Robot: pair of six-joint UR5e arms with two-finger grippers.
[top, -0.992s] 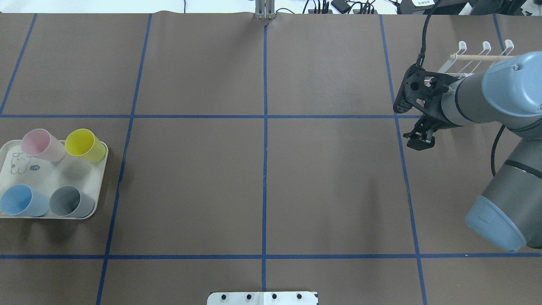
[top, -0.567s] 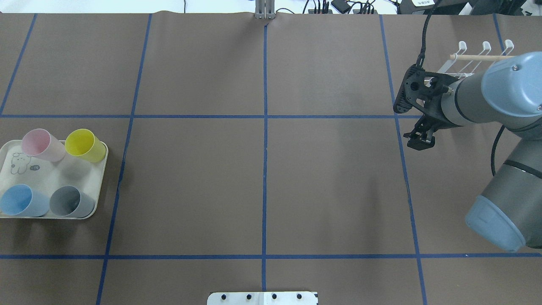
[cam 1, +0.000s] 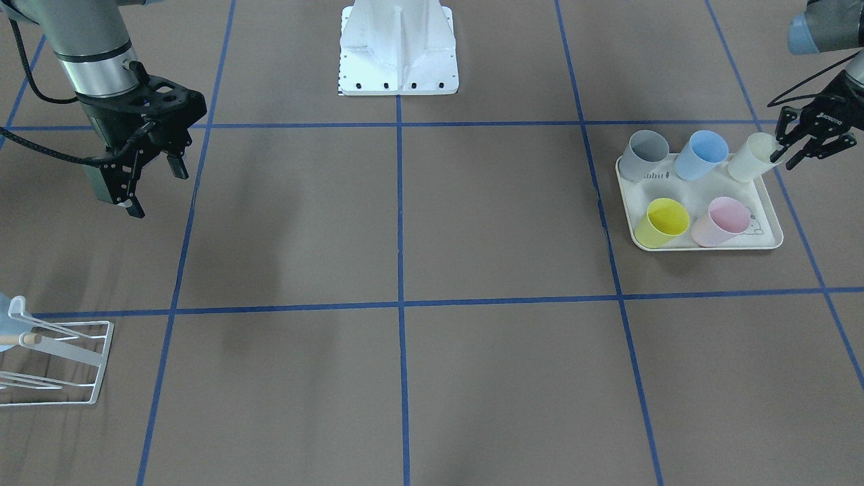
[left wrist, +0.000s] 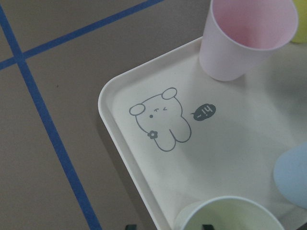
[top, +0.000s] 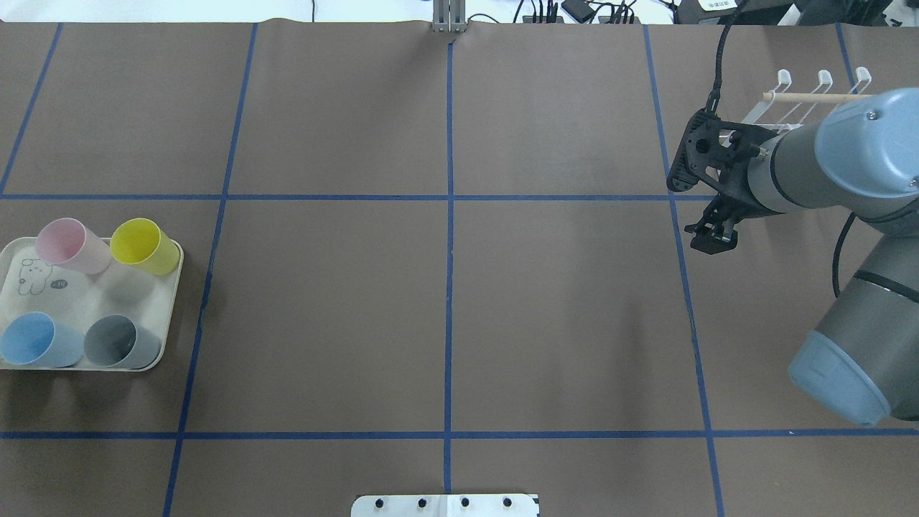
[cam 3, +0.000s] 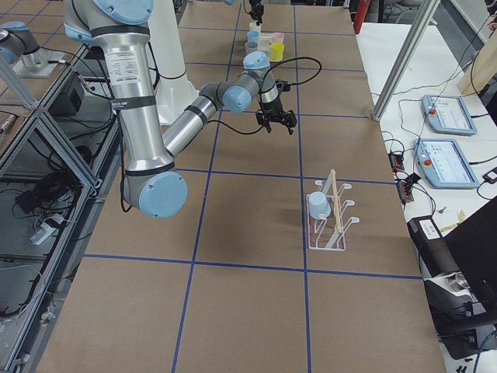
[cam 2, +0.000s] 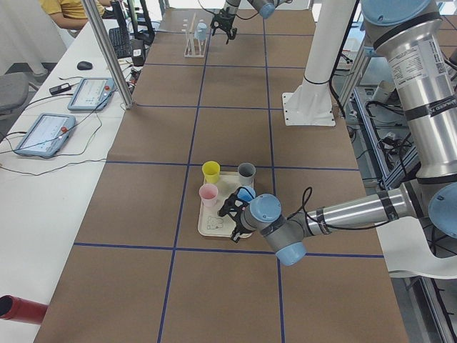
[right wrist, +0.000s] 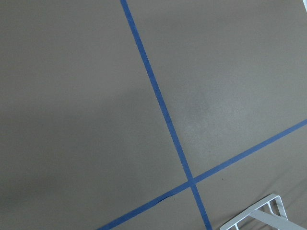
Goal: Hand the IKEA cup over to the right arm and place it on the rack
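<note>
Five cups stand on the cream rabbit-print tray [cam 1: 702, 243]: grey [cam 1: 642, 156], blue [cam 1: 700, 155], cream [cam 1: 750, 158], yellow [cam 1: 661, 223] and pink [cam 1: 721, 221]. My left gripper [cam 1: 783, 154] is closing on the cream cup's rim; in the left wrist view its fingertips [left wrist: 206, 226] just show at the bottom edge, straddling the wall of that cup [left wrist: 230, 215]. The right arm's gripper [cam 1: 158, 191] hangs open and empty above the table, also seen from overhead [top: 711, 240]. The white wire rack [cam 3: 330, 221] stands beyond it with a pale blue cup [cam 3: 318, 206] on a prong.
The robot's white base [cam 1: 398, 50] sits at mid table on the robot's side. Blue tape lines [top: 449, 251] divide the brown table. A corner of the rack [right wrist: 259, 218] shows in the right wrist view. Tablets [cam 3: 446, 163] lie on the side bench.
</note>
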